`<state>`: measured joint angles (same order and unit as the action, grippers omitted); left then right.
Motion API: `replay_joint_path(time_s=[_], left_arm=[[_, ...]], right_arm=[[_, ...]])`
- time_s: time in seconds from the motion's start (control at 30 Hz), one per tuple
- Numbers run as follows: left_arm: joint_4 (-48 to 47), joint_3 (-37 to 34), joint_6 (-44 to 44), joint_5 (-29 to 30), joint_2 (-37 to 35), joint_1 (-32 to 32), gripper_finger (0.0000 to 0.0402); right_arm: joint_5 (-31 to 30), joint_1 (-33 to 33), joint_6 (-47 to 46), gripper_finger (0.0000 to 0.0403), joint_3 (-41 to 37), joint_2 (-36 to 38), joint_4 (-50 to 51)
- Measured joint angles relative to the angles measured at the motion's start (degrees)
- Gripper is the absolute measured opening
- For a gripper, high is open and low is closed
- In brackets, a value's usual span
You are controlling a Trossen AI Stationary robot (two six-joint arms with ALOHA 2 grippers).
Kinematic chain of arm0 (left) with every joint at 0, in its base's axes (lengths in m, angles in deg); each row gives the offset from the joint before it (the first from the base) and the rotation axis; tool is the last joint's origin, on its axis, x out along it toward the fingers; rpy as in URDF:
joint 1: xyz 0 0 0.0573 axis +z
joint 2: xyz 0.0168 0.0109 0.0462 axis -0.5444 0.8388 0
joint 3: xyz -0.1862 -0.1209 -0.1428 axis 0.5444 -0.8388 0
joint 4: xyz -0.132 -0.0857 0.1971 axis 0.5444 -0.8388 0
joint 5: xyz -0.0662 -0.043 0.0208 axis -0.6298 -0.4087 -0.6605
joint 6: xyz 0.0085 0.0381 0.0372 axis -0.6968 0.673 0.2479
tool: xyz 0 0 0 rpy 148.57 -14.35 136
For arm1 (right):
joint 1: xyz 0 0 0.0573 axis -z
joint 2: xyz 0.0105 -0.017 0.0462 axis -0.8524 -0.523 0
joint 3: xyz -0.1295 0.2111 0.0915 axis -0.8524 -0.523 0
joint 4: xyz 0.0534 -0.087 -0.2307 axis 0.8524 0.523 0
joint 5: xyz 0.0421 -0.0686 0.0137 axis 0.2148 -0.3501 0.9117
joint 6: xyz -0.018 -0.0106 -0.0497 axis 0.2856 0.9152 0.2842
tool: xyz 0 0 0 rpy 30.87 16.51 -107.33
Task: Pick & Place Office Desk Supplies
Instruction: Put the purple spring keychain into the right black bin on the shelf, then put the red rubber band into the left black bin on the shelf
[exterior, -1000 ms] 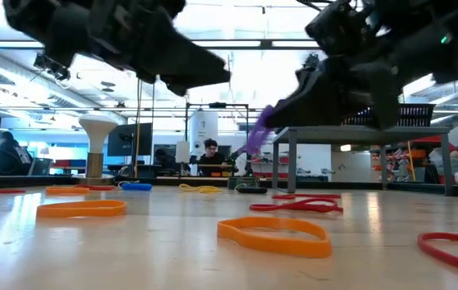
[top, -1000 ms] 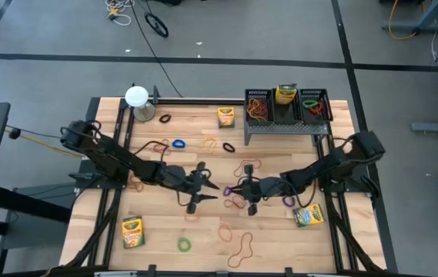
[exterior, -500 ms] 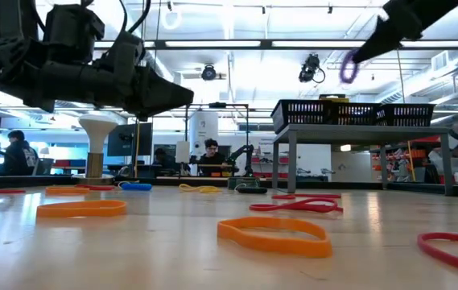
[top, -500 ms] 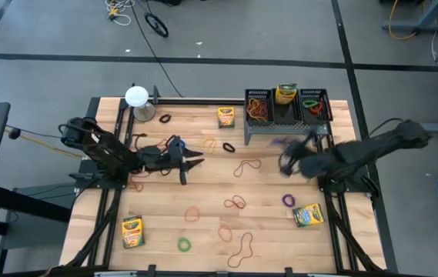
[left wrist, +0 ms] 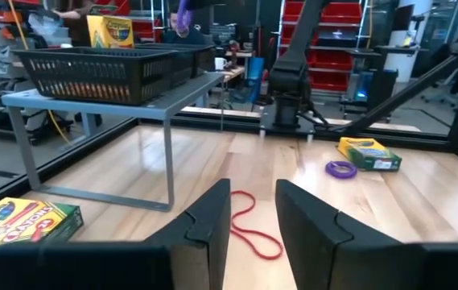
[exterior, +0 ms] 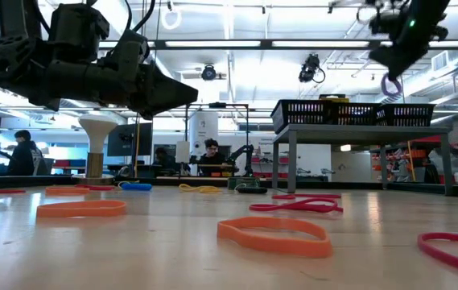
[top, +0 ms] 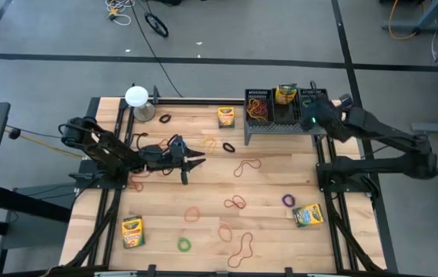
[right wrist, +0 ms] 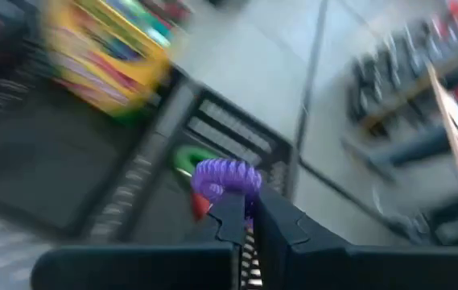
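Right gripper: your right gripper [right wrist: 247, 216] hangs above the black wire-mesh rack [top: 284, 115] at the table's far right; its fingers are pinched together on a purple rubber band [right wrist: 226, 176], which bulges out past the tips.
Right wrist picture: it is smeared by motion, so you can only make out a yellow-and-green crayon box [right wrist: 104, 50] and a green and a red band down in a rack compartment; you cannot tell exactly which compartment lies under the purple band.
Left gripper: your left gripper [left wrist: 253, 211] sits low over the left half of the table; its fingers stand slightly apart with a clear gap and nothing between them. From above, the tips stand out against the light wood.
Beyond the left fingers: a red rubber band [left wrist: 249, 224] lies on the wood, a second purple band [left wrist: 340, 168] beside a crayon box [left wrist: 365, 152], and another crayon box [left wrist: 21, 221] is cut off by the picture's edge.
Loose supplies: bands lie scattered across the table [top: 280, 231], well apart; an orange band [exterior: 274, 236] lies nearest the low camera.
Rack contents: a tangle of bands [top: 258, 109] fills its left compartment; a crayon box [top: 285, 95] stands in the middle one.
Low view: a red band [exterior: 454, 251] is cut off at the right edge.
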<state>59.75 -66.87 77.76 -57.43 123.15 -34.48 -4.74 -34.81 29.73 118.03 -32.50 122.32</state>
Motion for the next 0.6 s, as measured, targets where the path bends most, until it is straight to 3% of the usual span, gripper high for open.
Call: replay_joint_path(time_s=[0.23, 0.6], left_arm=[[-0.3, 0.0, -0.81, -0.09, 0.0, 0.0, 0.0107], [-1.67, 0.0, -1.6, -0.2, 0.04, 0.0, 0.0107]], right_arm=[[5.07, 12.12, 3.11, 0.0029, 0.0, -4.95, 0.12], [4.08, 13.89, 3.63, 0.0123, 0.0, -9.95, 0.02]])
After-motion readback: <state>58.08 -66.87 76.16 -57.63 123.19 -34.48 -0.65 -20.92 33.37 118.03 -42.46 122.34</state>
